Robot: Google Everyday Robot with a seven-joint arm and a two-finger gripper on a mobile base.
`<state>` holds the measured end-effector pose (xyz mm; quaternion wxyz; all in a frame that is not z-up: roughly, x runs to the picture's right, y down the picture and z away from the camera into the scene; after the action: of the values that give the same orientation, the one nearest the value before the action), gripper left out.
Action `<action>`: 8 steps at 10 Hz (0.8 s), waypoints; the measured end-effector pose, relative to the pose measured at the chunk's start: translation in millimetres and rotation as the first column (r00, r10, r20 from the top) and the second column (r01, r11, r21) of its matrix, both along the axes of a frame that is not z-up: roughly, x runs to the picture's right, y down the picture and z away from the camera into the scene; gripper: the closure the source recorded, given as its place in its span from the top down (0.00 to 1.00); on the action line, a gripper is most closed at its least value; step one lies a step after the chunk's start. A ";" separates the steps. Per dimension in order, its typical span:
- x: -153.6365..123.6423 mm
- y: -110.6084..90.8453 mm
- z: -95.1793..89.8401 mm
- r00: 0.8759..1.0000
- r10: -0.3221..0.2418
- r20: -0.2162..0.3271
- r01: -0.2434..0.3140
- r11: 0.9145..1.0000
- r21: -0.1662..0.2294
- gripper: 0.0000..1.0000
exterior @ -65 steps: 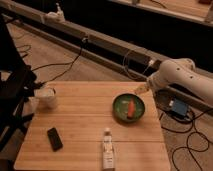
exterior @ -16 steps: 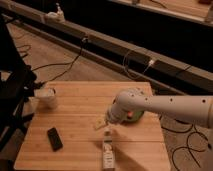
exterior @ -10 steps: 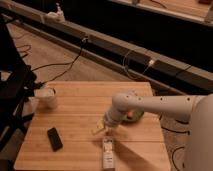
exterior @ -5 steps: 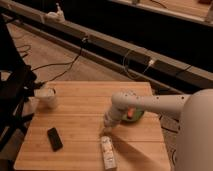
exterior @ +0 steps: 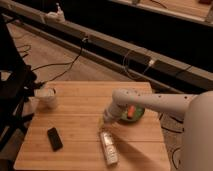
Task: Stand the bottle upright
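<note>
Bottle not yet raised, robot claw shut at its cap end

On the wooden table (exterior: 75, 105), the bottle (exterior: 108, 148) lies flat on its side just in front and to the left of the green bowl (exterior: 134, 114), so the job of standing it up looks wholly undone. The claw (exterior: 105, 121), beside the bowl's left rim, has its fingers drawn together right over the bottle's capped tip. Whether they pinch the cap or merely touch it cannot be made out.

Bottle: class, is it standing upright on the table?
No: the bottle lies flat on the table, with the tool by its far end, beside the bowl.
</note>
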<state>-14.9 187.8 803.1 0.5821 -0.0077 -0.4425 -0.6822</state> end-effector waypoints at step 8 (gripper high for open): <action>-16.8 -140.6 -75.5 0.971 0.119 0.209 -0.190 0.913 0.360 0.00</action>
<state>-31.7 47.1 727.6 0.5819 0.2021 -0.3536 -0.7039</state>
